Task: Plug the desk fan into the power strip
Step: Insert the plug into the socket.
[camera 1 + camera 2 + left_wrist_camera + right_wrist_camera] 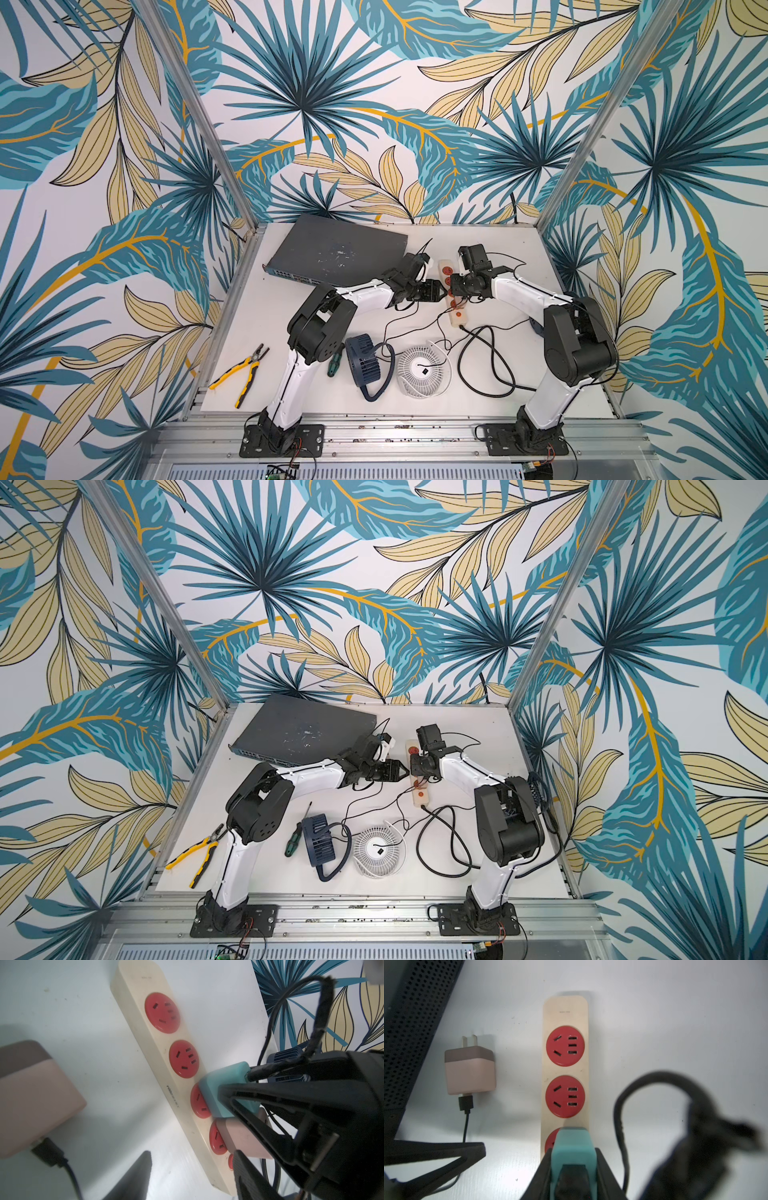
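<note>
The white tabletop [241, 332] carried the dark network switch [336, 253] at its back left corner. The power strip [565, 1072] lay face up near it, between the two arms. Nearer the front sat a navy fan [365, 361] and a white fan [422, 368].

The right tool [573, 1159] was clamped on a teal plug [228, 1072] set over the strip's third socket. Which fan its black lead [261, 1069] served could not be told. The left tool [441, 291] stood with fingers apart and empty, one finger [446, 1151] clear of the strip's edge.

The step looked like the insertion itself. Whether the prongs were fully home was hidden, so the next move probably called for a straight press down, with the strip kept from sliding.

Room was tight. A pink adapter [243, 1138] filled the next socket, close beside the teal plug, and a loose pink adapter [470, 1076] lay between strip and switch. Two sockets [565, 1046] beyond were free.
</note>
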### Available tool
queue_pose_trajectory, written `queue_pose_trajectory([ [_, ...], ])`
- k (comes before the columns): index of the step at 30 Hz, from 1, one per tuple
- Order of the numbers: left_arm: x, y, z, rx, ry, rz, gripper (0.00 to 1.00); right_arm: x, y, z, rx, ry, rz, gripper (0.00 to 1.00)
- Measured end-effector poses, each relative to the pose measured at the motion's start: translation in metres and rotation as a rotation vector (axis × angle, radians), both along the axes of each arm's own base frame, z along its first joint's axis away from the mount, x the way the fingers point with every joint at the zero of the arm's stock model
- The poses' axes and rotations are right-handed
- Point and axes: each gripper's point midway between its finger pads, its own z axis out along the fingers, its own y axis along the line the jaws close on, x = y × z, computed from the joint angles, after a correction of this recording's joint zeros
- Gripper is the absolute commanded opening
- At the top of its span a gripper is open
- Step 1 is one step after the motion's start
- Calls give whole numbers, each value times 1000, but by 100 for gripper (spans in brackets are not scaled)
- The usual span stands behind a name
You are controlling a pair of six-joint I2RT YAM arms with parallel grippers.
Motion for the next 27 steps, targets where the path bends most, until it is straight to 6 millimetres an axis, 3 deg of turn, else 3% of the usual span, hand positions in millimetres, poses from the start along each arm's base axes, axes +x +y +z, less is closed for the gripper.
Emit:
queue_pose_trajectory([
  [11, -2, 4, -2, -1, 0, 3, 65, -1, 2, 1, -30, -12, -12, 0],
  [13, -2, 6, -1, -1, -3, 4, 65, -1, 3, 3, -21, -14, -23, 22],
  [16, -2, 9, 3, -3, -10, 6, 65, 1, 4, 10, -17, 13, -39, 43],
  [17, -1, 10, 6, -5, -15, 7, 65, -3, 5, 9, -16, 51, -45, 53],
  [19, -1, 11, 10, -9, -22, 8, 66, -16, 6, 0, -49, 157, -40, 63],
  [22, -2, 11, 15, -14, -28, 8, 66, -19, 10, 5, -83, 230, -34, 71],
  [27, 0, 14, 20, -13, -44, 8, 66, -7, 15, 43, -94, 207, -31, 70],
])
